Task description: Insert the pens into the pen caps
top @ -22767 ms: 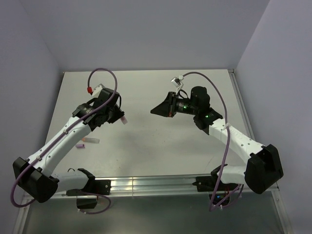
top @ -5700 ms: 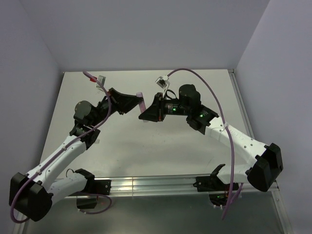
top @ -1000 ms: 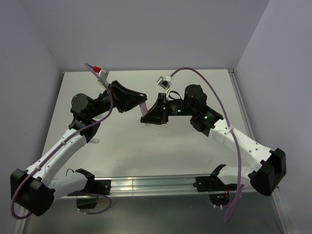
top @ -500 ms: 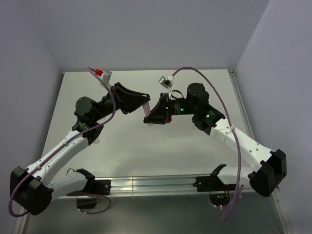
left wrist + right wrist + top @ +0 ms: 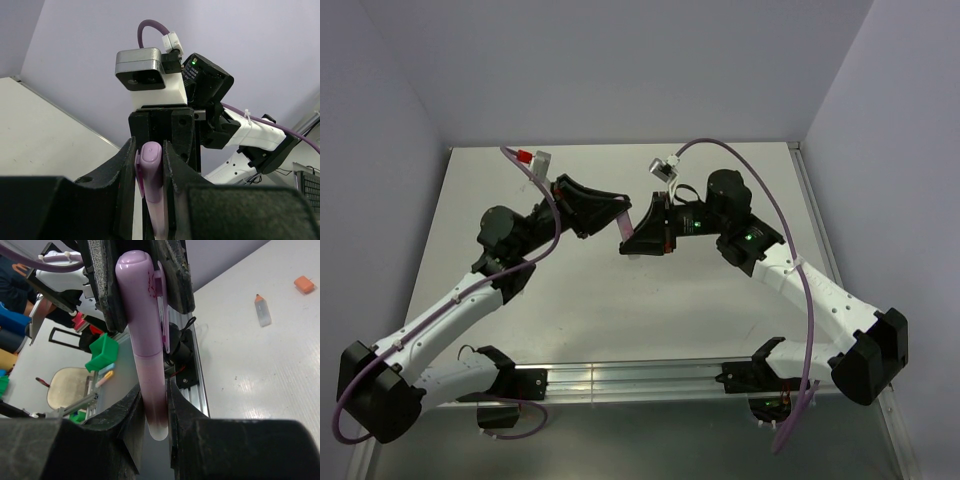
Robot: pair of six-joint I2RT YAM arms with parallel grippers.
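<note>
A pink-purple pen [image 5: 150, 385] with its matching pen cap [image 5: 137, 300] seated on it hangs in the air between both grippers over the middle of the table. My left gripper [image 5: 149, 146] is shut on the pen cap [image 5: 150, 165]. My right gripper [image 5: 155, 392] is shut on the pen's barrel, opposite the left one. From above, the pen [image 5: 626, 222] bridges the left gripper [image 5: 619, 207] and the right gripper [image 5: 631, 240]. A pale pen with an orange tip [image 5: 262, 310] and an orange cap [image 5: 303, 284] lie on the table.
The grey table [image 5: 720, 300] is walled at the back and sides. A metal rail [image 5: 620, 380] runs along its near edge between the arm bases. Purple cables [image 5: 720, 150] loop above both wrists.
The left gripper has risen and shifted a little to the right, and the pink pen is now between both grippers. Both have closed on it since.
</note>
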